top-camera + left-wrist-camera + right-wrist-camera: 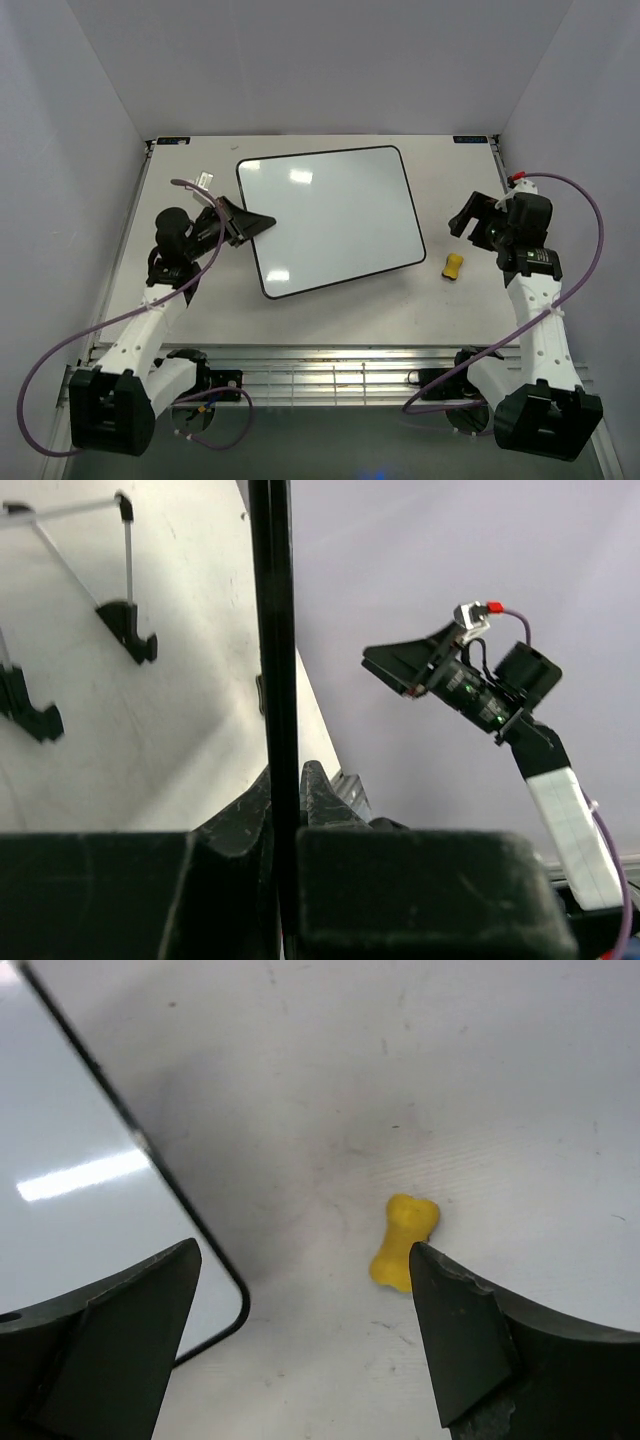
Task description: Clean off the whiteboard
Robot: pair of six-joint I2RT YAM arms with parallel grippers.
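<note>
One whiteboard [335, 215], blank white, black-rimmed, near the desk [330, 320] far edge; my left gripper [258, 226] clamps its rim, my right gripper [305, 1340] spread wide.

- The whiteboard [330, 220] lies in the middle of the bench [340, 315].
- The eraser [454, 265] lies to its right, apart from it.
- My left gripper [262, 222] meets its left edge, seemingly astride it.
- My right gripper [465, 215] hangs behind the eraser.

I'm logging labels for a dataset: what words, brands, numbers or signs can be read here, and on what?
None can be read.
whiteboard: blank, no writing.
blue labels at the table's far corners: too small to read.
green marks on the right arm: blurred, unreadable.
</note>
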